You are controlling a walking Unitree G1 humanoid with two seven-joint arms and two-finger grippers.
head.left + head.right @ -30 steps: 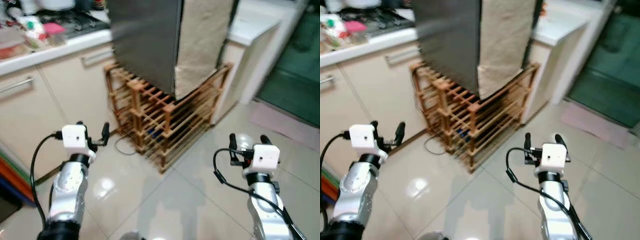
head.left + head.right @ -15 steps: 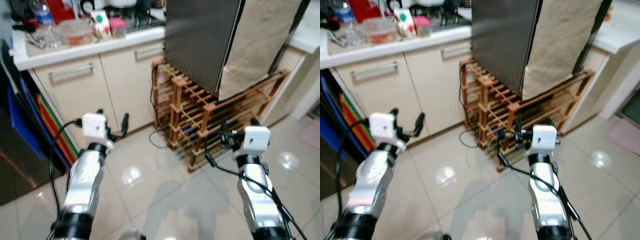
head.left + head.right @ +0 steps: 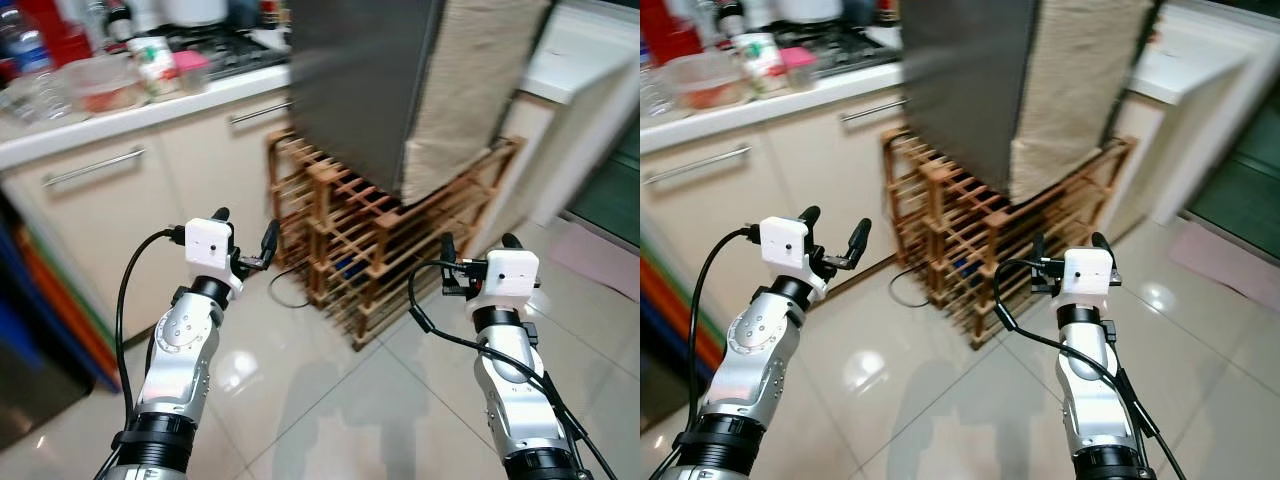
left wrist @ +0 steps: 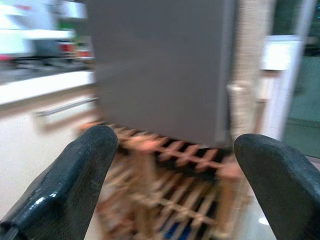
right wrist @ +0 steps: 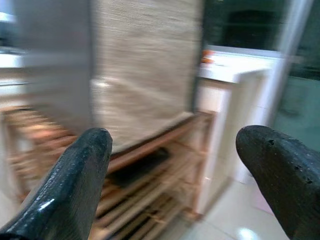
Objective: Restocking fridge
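The tall grey metal fridge (image 3: 360, 90) stood ahead on a slatted wooden rack (image 3: 380, 250). The left gripper (image 3: 243, 236) and right gripper (image 3: 476, 259) hovered short of it, both empty with fingers spread.

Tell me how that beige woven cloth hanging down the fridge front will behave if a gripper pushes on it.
The woven cloth hangs flat with a loose lower edge over the wooden rack, so it is probably floppy and would likely swing or bunch rather than resist. Its coarse weave suggests decent grip, not slippery. Both the left gripper and right gripper are open and apart from it.
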